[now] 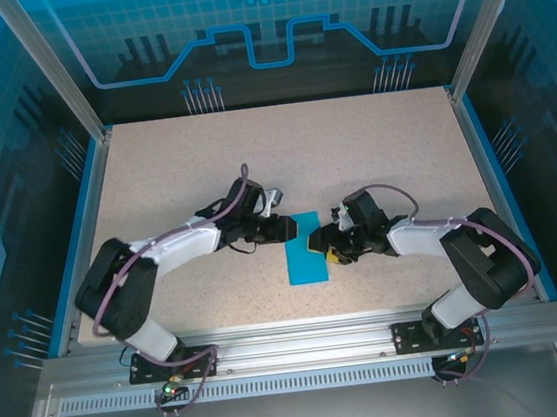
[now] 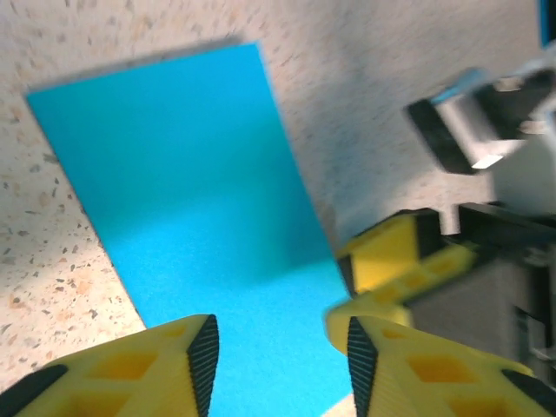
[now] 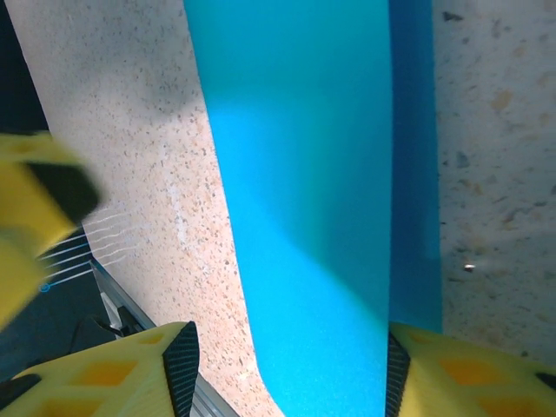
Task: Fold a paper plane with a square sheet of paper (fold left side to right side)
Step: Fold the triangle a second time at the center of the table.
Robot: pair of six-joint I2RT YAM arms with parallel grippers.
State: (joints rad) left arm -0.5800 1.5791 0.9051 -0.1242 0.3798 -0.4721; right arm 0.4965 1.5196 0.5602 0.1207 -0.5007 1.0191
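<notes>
The square sheet of paper [image 1: 306, 256] lies folded in half; left pincer [image 1: 293, 227] and right pincer [image 1: 314, 239] hover released; nose folds look undone.

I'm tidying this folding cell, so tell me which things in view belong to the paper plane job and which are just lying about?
Part of the job: blue sheet of paper, folded to a narrow strip; left tool and right tool, both open at it.
Just there: speckled table; aluminium rail at the near edge; blue-patterned back wall.
</notes>
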